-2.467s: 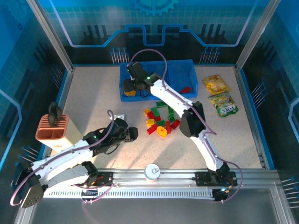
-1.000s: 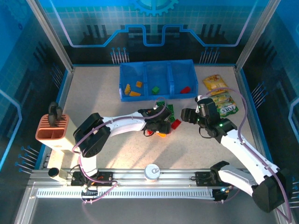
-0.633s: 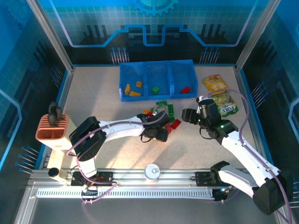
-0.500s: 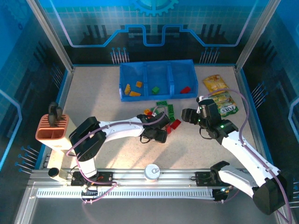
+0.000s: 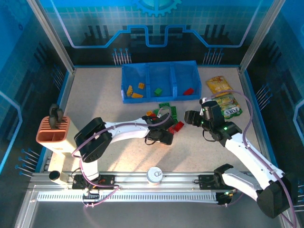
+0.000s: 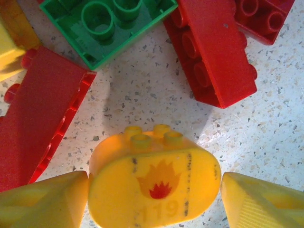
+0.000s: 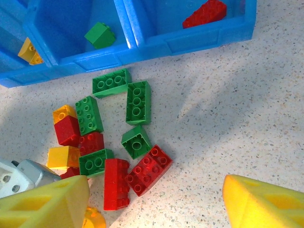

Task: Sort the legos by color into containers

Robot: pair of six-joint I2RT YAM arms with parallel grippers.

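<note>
Where the speckled table [image 5: 95,104] reaches its far side, the translucent blue plastic tray [image 5: 147,99] sits with yellow-orange bricks in its left compartment, a green one in the middle and a red one on the right. Near the tray's front wall lies a loose cluster of red, green and yellow legos [image 7: 114,137]. The right gripper [image 7: 156,185] hangs just right of the cluster, its fingers wide apart around nothing. The left gripper [image 6: 154,187] is down among the bricks. Its fingers flank a rounded yellow brick with a flame print [image 6: 154,199] that rests on the table, and I cannot tell whether they clamp it.
</note>
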